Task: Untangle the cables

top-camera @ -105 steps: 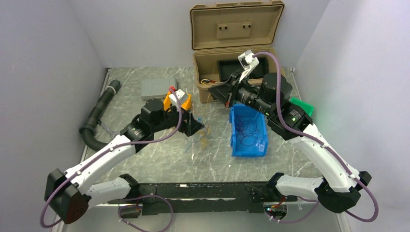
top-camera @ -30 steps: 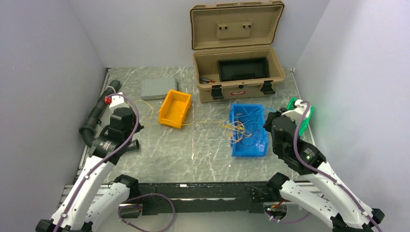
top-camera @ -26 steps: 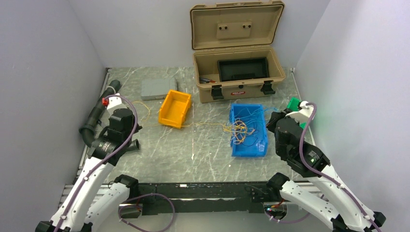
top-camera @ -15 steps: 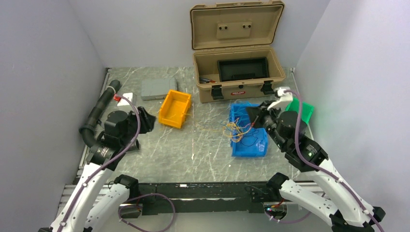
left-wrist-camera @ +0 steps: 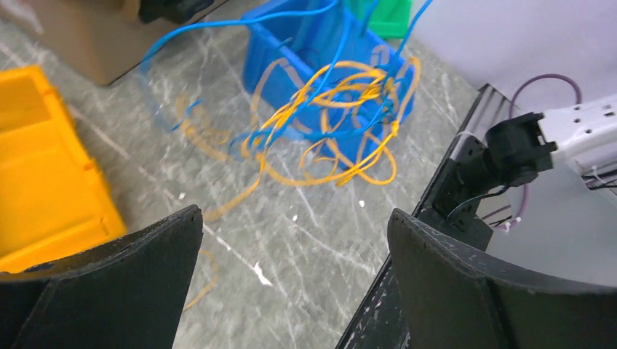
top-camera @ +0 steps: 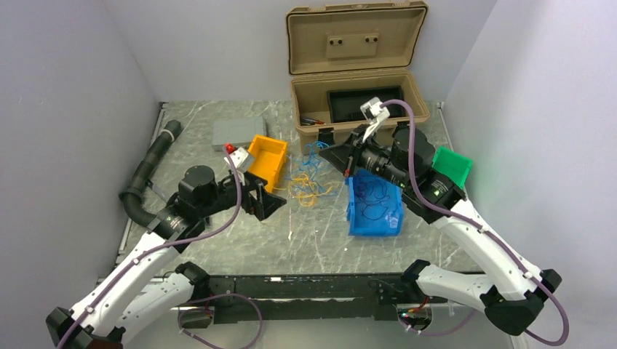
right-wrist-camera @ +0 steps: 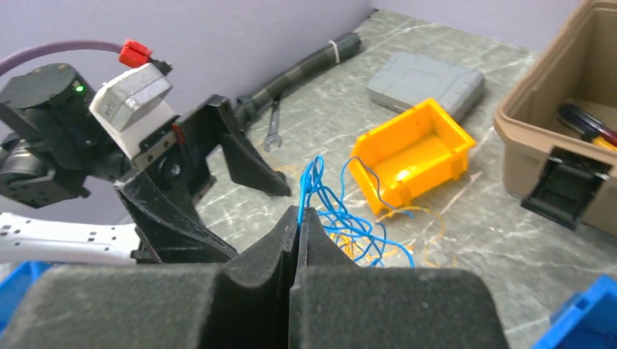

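The cables are a loose tangle of thin blue [top-camera: 311,154] and yellow wires [top-camera: 309,193] between the two bins. Their yellow loops hang above the table. My right gripper [top-camera: 324,152] is shut on the blue cables [right-wrist-camera: 349,227] and holds their top strands above the table. In the right wrist view the blue strands rise out of the closed tips [right-wrist-camera: 298,214]. My left gripper [top-camera: 275,204] stands open high over the table, just left of the tangle, with nothing between its fingers [left-wrist-camera: 145,262]. The tangle [left-wrist-camera: 342,123] hangs ahead of it. Several dark wires [top-camera: 375,198] lie in the blue bin.
An orange bin [top-camera: 266,161] sits beside the left gripper. A blue bin [top-camera: 375,225] is under the right arm. An open tan case [top-camera: 356,138] stands at the back, with a grey box [top-camera: 234,132] left of it. A black hose [top-camera: 149,171] and a wrench [right-wrist-camera: 273,131] lie at the left, a green bin [top-camera: 452,166] at the right.
My left gripper opened, let go of the yellow wire and swung right toward the middle. My right gripper rose and carried the blue wires left, so the tangle left the blue bin.
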You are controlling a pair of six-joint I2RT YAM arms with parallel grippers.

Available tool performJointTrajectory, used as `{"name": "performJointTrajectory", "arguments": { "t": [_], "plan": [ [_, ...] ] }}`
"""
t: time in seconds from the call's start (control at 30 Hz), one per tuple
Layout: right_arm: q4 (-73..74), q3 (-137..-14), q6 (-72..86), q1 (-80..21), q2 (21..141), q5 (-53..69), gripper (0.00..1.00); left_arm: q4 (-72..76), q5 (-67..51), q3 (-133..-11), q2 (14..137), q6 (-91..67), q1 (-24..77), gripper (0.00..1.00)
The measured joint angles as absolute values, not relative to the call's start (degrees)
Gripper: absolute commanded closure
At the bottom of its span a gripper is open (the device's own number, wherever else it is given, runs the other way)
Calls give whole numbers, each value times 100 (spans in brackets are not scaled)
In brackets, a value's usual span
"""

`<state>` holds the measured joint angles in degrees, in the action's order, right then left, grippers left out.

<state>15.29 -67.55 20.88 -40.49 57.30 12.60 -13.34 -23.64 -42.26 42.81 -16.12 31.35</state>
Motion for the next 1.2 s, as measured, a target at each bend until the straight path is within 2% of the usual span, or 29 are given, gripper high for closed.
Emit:
{"name": "performJointTrajectory", "arguments": {
  "t": [0.17, 0.3, 0.43, 0.5, 0.57, 0.67, 0.7, 0.83, 1.03, 1.2],
  "plan": [
    [1260, -6882, 2178, -4049, 5957, 1708, 100, -812, -2574, -4324, 4617, -1592, 3361, 5],
    [1149, -6882, 2290, -4049, 6031, 1946, 100, -434, -2609, -4375, 4945, -1605, 3435, 16],
    [1035, -6882, 2401, -4049, 6064, 2119, 100, -86, -2637, -4381, 5181, -1623, 3468, 13],
    [980, -6882, 2445, -4049, 6064, 2139, 100, 106, -2709, -4418, 5376, -1662, 3511, 16],
    [947, -6882, 2469, -4049, 6064, 2132, 100, 285, -2735, -4438, 5575, -1712, 3597, 39],
    [941, -6882, 2495, -4049, 6055, 2056, 100, 408, -2768, -4438, 5730, -1763, 3728, 97],
    [945, -6879, 2499, -4049, 6051, 1999, 100, 416, -2768, -4438, 5749, -1822, 3750, 100],
    [1055, -6849, 2508, -4049, 5876, 1382, 100, 325, -2482, -4438, 5712, -1789, 3806, 100],
    [1776, -6659, 2486, -4058, 5323, -561, 100, -432, -1048, -4278, 4921, -1822, 3719, 100],
    [2718, -6344, 2783, -4066, 4947, -2534, 100, -1496, -75, -4250, 4206, -2123, 2877, 100]
  ]
}}
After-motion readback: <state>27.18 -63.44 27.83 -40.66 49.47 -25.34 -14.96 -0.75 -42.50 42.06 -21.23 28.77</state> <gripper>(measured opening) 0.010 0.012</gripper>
